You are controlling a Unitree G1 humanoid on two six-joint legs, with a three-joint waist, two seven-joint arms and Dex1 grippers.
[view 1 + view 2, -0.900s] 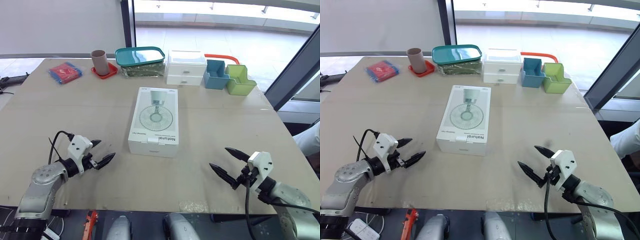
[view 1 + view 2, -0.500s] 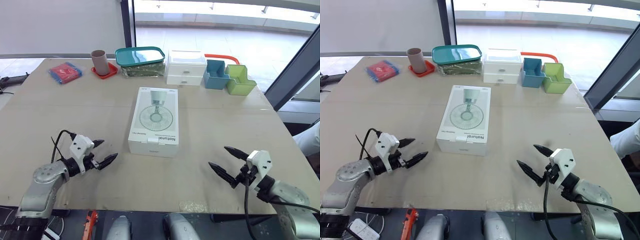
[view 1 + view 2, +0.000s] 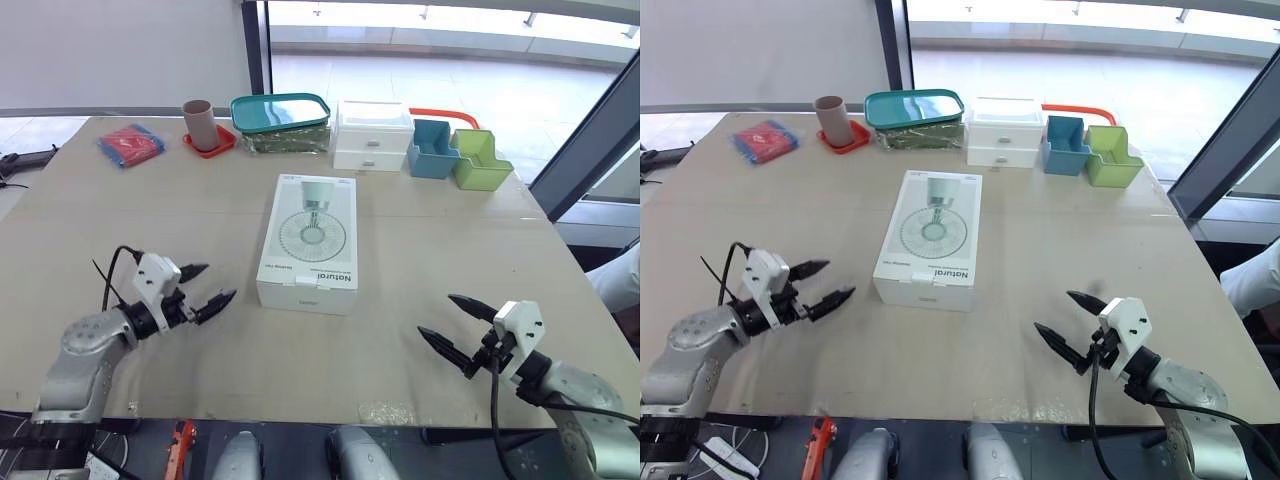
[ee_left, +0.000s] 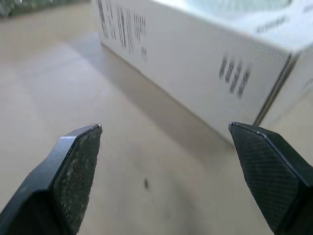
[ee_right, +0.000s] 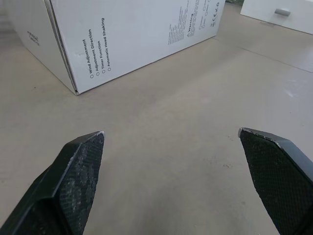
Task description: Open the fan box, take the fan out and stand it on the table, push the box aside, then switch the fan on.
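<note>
Left eye view: closed fan box (image 3: 307, 240) centre frame; left end effector (image 3: 219, 280), right end effector (image 3: 437, 314) released below. Likely light, stiff cardboard; take the near flap.

Fan box (image 3: 308, 243): white, flat rectangular carton, lying flat on table (image 3: 450, 250), roughly mid-table. Closed, broad face up. Top printed with grey line drawing of round fan on stand, pale green patch at far end, dark word "Natural" close to near end. Long axis running away from robot, slightly skewed. Small pale tab or label at middle of near short end. Right-hand side wall carries small black print: feature list starting "Wind Adjustment", plus icons.
</note>
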